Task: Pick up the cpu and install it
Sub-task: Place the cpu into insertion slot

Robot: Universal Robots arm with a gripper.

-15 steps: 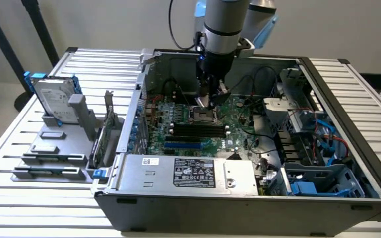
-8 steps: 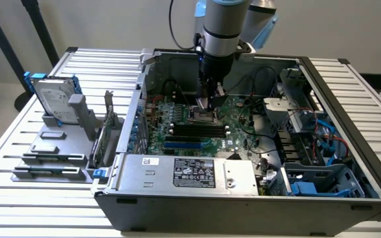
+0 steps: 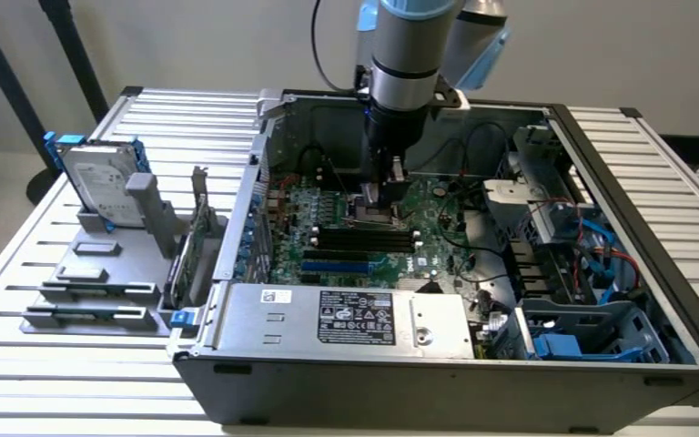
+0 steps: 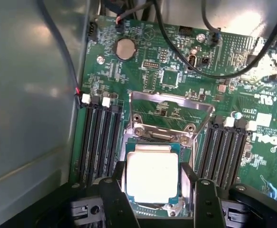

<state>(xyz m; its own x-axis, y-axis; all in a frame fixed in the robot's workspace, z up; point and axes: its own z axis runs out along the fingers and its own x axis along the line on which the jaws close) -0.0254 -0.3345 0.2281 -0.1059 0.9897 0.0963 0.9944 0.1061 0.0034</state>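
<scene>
My gripper (image 4: 160,199) fingers (image 4: 115,199) stand spread, flanking the cpu (image 4: 151,176). It is held between them just above the motherboard (image 4: 176,71) socket.

Shiny silver metal cpu (image 4: 151,176), glossy green motherboard (image 4: 176,76), matt black plastic pincer (image 4: 158,199)

Raised socket lid (image 4: 170,111) and memory slots (image 4: 100,142) hem in the cpu (image 4: 151,176).

Pale wall (image 3: 204,45) (plain, evenly lit) behind a slatted metal table (image 3: 34,364).
</scene>
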